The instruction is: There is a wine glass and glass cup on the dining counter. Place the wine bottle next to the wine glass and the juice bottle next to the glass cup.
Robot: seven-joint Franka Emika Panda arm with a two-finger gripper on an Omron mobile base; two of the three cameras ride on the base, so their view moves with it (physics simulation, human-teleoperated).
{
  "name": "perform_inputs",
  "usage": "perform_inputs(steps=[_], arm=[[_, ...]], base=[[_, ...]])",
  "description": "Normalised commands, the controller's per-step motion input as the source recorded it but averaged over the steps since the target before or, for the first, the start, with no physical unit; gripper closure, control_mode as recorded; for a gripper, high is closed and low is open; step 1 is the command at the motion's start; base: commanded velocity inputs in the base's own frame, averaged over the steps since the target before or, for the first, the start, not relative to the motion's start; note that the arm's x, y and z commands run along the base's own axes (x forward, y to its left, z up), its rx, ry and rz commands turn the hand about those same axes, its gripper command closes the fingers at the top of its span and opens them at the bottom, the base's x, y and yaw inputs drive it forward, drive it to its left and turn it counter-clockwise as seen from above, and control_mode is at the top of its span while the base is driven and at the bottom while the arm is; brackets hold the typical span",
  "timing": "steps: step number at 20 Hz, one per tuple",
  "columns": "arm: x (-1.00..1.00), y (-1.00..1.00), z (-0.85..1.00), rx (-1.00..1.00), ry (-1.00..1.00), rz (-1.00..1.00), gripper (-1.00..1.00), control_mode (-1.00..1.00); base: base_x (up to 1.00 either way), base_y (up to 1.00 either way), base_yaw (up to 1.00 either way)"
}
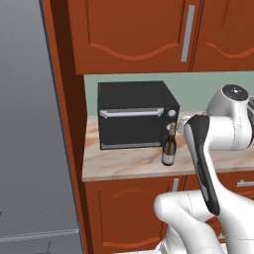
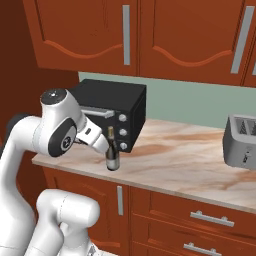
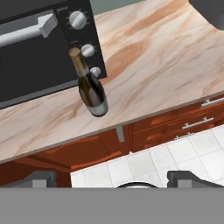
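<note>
The wine bottle (image 1: pixel 169 149) (image 2: pixel 112 152) (image 3: pixel 89 89) is dark with a slim neck, a brownish top and a pale label. It stands upright on a marble counter (image 2: pixel 175 155), just in front of a black toaster oven's knobs. My gripper (image 3: pixel 113 179) is open, its two finger tips spread wide with nothing between them. It hovers short of the bottle, on the near side of the counter's front edge, over floor tiles. In the right base view the hand sits just left of the bottle. The wine glass, glass cup, juice bottle and dining counter are out of view.
The black toaster oven (image 1: pixel 134 114) (image 2: pixel 112 107) stands right behind the bottle. A grey toaster (image 2: pixel 242 140) sits far right on the counter. Red-brown wall cabinets (image 2: pixel 125 35) hang above, with drawers below. A tall grey fridge (image 1: pixel 30 124) fills the left.
</note>
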Motion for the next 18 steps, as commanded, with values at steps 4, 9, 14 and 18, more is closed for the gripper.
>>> perform_inputs(steps=[4,9,14,18], arm=[[-0.23,0.27,0.0,-0.01,-0.04,-0.25,-1.0,-1.0],[-0.15,0.37,-0.02,-0.04,0.01,-0.25,-1.0,-1.0],[0.05,0.3,-0.09,-0.02,0.12,-0.09,-1.0,-1.0],[0.16,0.08,-0.13,-0.03,0.0,-0.08,-1.0,-1.0]], base=[[0.0,0.0,0.0],[0.0,0.0,0.0],[0.0,0.0,0.0],[0.0,0.0,0.0]])
